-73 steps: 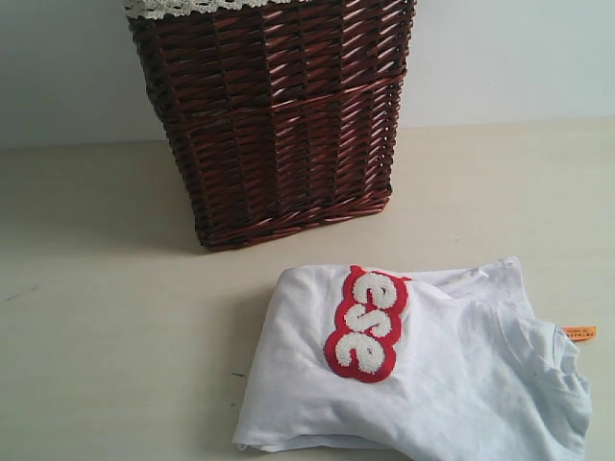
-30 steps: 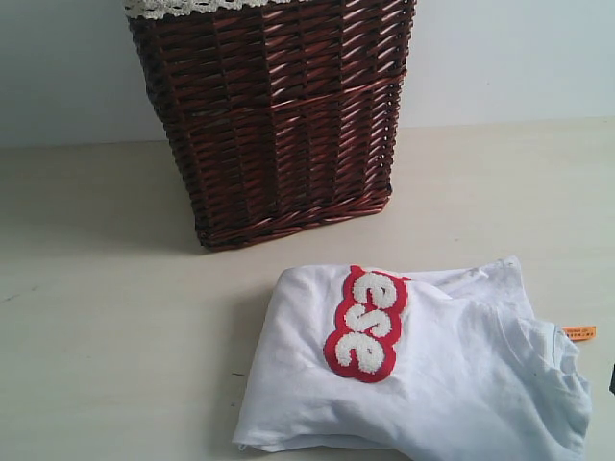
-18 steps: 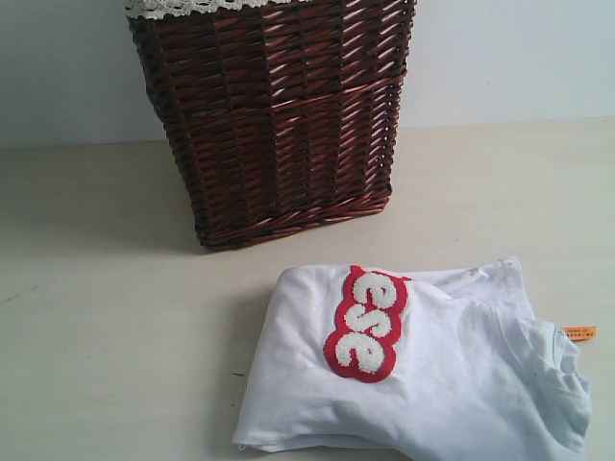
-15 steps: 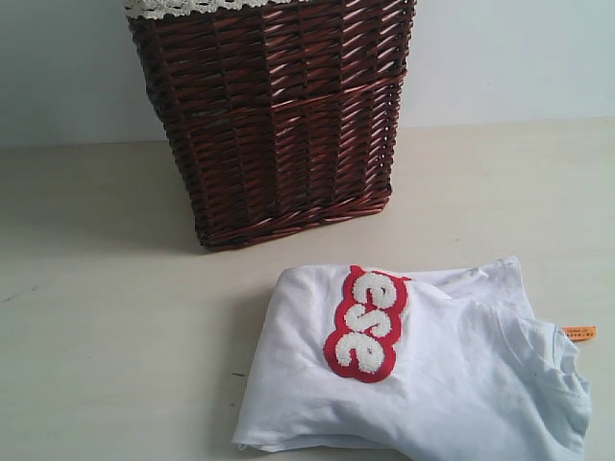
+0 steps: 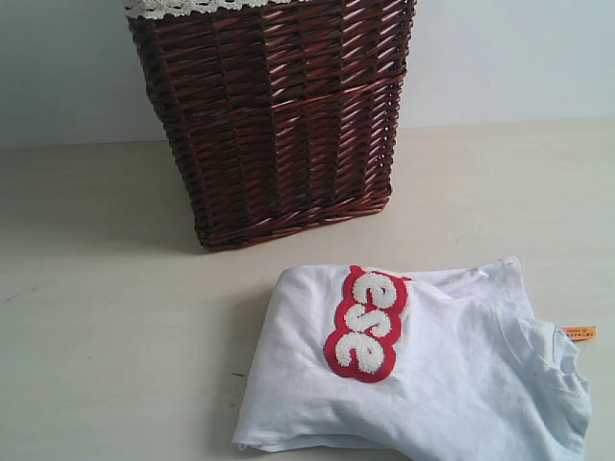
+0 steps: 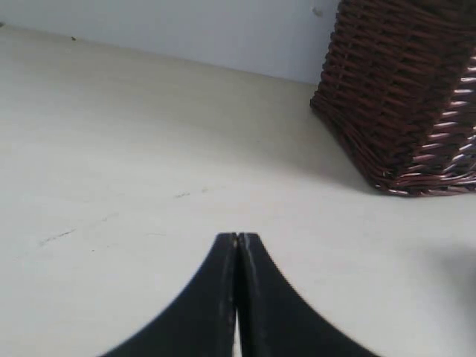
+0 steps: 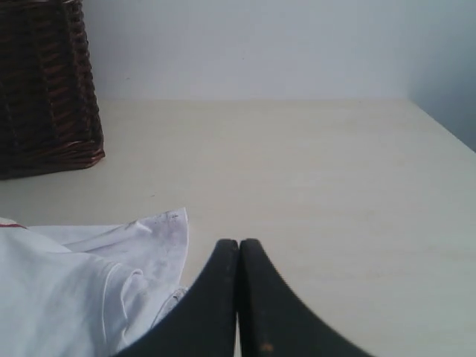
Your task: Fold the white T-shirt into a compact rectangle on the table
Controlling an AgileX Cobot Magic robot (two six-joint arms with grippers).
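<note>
The white T-shirt [image 5: 452,375] lies folded on the table [image 5: 106,317] at the front right of the exterior view, its red patch with fuzzy white letters [image 5: 368,323] facing up and the orange neck tag [image 5: 579,333] at its right edge. Neither gripper shows in the exterior view. My left gripper [image 6: 238,236] is shut with nothing in it, over bare table. My right gripper [image 7: 239,242] is also shut and empty, beside a corner of the T-shirt [image 7: 89,275], not touching it.
A tall dark red-brown wicker basket [image 5: 274,115] stands behind the shirt and shows in both wrist views [image 6: 409,97] [image 7: 44,89]. A pale wall runs along the table's far edge.
A dark tip that showed at the right edge of the exterior view one second ago has gone out of view. The shirt has not moved.
</note>
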